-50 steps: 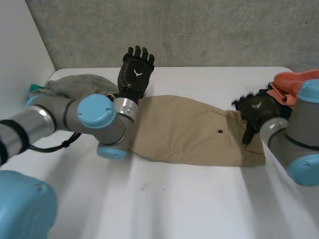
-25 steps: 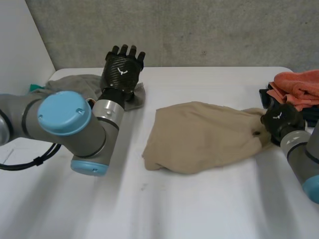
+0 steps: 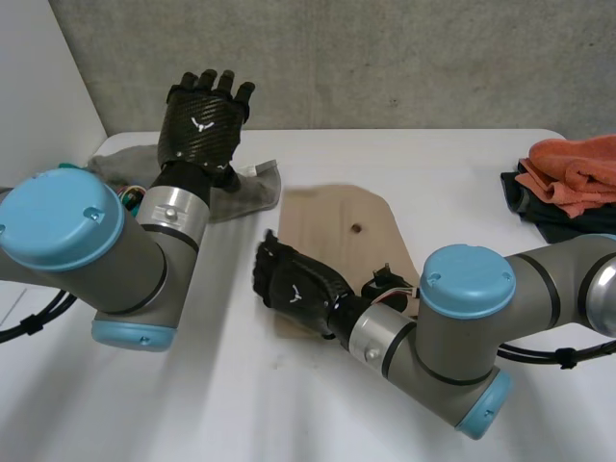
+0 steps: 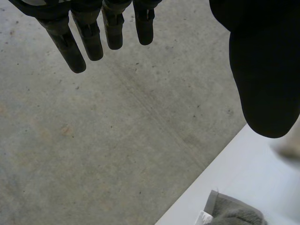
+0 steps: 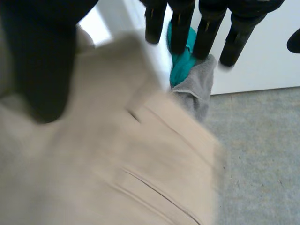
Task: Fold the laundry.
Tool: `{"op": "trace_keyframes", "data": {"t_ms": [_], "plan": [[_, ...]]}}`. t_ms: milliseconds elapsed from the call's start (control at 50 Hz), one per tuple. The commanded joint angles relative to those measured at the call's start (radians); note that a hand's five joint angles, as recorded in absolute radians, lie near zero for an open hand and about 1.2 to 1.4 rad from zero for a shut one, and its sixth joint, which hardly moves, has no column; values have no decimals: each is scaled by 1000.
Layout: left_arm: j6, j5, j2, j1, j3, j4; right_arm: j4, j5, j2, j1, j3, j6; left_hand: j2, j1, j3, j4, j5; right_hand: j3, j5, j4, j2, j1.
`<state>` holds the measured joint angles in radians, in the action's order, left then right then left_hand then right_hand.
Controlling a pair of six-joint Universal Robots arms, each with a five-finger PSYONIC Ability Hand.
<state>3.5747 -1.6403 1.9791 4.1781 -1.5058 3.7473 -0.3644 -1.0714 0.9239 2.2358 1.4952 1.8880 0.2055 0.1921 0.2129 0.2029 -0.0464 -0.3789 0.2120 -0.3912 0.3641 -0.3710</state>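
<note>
Fold in hand — tan cotton shorts (image 3: 332, 241) lie doubled on the white bench (image 3: 452, 173). Right robot hand (image 3: 294, 289), fingers straight, covers their near edge; left robot hand (image 3: 202, 120) hangs spread beyond them. Next — flatten the crease.

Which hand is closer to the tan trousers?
Right. The right hand sits at the near corner of the tan trousers, palm over the fabric. The left hand is raised, open, above the grey cloth, off to the side.
</note>
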Motion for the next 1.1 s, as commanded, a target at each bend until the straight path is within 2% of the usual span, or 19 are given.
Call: {"op": "trace_keyframes", "data": {"t_ms": [20, 40, 80, 100, 180, 280, 340, 400, 500, 600, 680, 780, 880, 920, 1040, 1100], "plan": [[1, 2, -2, 10, 47, -1, 4, -111, 111, -4, 11, 305, -31, -18, -38, -28, 46, 204, -212, 217, -190, 196], [-5, 2, 0, 7, 65, -1, 4, -133, 166, -8, 26, 453, -31, -18, -38, -28, 46, 204, -212, 217, -190, 196], [-17, 4, 1, 0, 82, -6, 2, -154, 214, -27, 39, 602, -31, -18, -38, -28, 46, 204, -212, 217, -190, 196], [-39, 5, 1, -9, 107, -18, 10, -171, 251, -74, 45, 738, -31, -18, -38, -28, 46, 204, -212, 217, -190, 196], [-126, 13, 24, -50, 180, -99, 103, -215, 318, -206, 43, 974, -21, -8, -29, -19, 37, 204, -212, 217, -190, 196], [-232, 69, 144, -118, 309, -265, 252, -245, 352, -320, 1, 1100, -24, -11, -32, -22, 40, 204, -212, 217, -190, 196], [-257, 94, 242, -151, 407, -383, 323, -242, 326, -344, -41, 1109, -21, -8, -29, -19, 37, 204, -212, 217, -190, 196], [-258, 76, 320, -161, 479, -463, 357, -231, 259, -340, -91, 1108, -10, 4, -17, -7, 25, 204, -212, 217, -190, 196], [-254, -57, 424, -162, 572, -608, 432, -158, 126, -341, -183, 1108, -7, 7, -14, -4, 22, 204, -212, 217, -190, 196], [-249, -105, 451, -156, 561, -656, 446, -117, 17, -343, -231, 1106, -7, 7, -14, -4, 22, 204, -212, 217, -190, 196], [-231, -105, 469, -154, 539, -708, 446, -142, -57, -334, -256, 1073, -4, 10, -11, -1, 19, 204, -212, 217, -190, 196], [-174, -107, 492, -154, 538, -773, 447, -277, -105, -317, -273, 912, -4, 10, -11, -1, 19, 204, -212, 217, -190, 196], [-162, -107, 481, -156, 550, -779, 447, -363, -94, -295, -273, 771, 8, 21, 1, 11, 7, 204, -212, 217, -190, 196], [-159, -105, 472, -154, 555, -779, 441, -377, -79, -282, -270, 763, 8, 21, 1, 11, 7, 204, -212, 217, -190, 196], [-162, -95, 347, -139, 579, -776, 406, -386, 81, -260, -202, 764, 8, 21, 1, 11, 7, 204, -212, 217, -190, 196], [-165, -46, 277, -138, 581, -752, 336, -386, 148, -255, -113, 766, -1, 13, -8, 2, 16, 204, -212, 217, -190, 196]]}}
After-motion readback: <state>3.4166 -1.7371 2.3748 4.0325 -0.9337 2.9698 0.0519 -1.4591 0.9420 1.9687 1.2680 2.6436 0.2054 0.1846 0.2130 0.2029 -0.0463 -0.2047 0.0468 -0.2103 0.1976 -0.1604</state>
